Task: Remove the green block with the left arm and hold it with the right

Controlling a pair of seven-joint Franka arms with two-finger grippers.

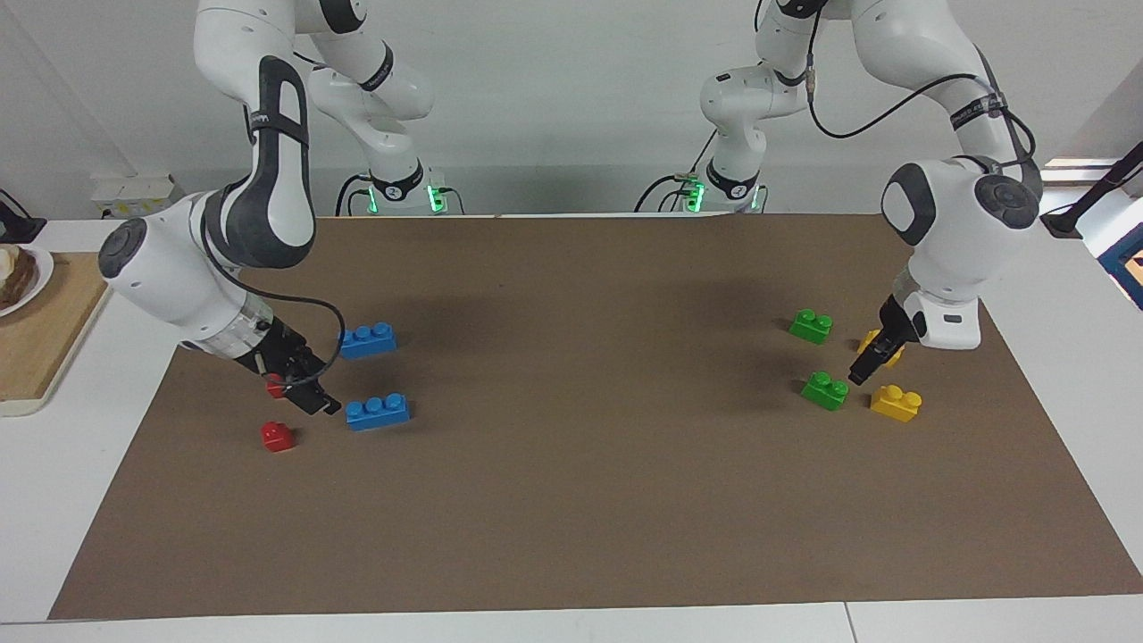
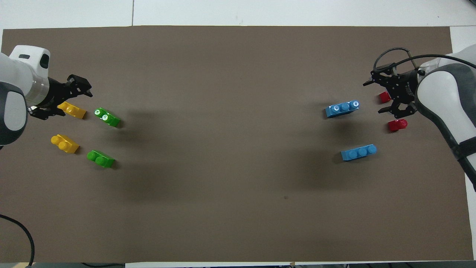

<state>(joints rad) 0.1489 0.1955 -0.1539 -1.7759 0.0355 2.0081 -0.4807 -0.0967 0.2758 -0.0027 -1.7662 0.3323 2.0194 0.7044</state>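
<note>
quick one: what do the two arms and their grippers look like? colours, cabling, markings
Both arms are glossy white jointed shells with dark grey joint covers. The left arm has a loose black cable along it and a slim black left gripper. The right arm has a thin black cable looping to its black, open-framed right gripper. Green lights glow at both bases.

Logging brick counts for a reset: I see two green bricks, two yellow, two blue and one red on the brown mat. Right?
Not quite: there are two red bricks, one beside the right gripper and another partly hidden under it, as the overhead view shows. The green, yellow and blue counts stand.
</note>
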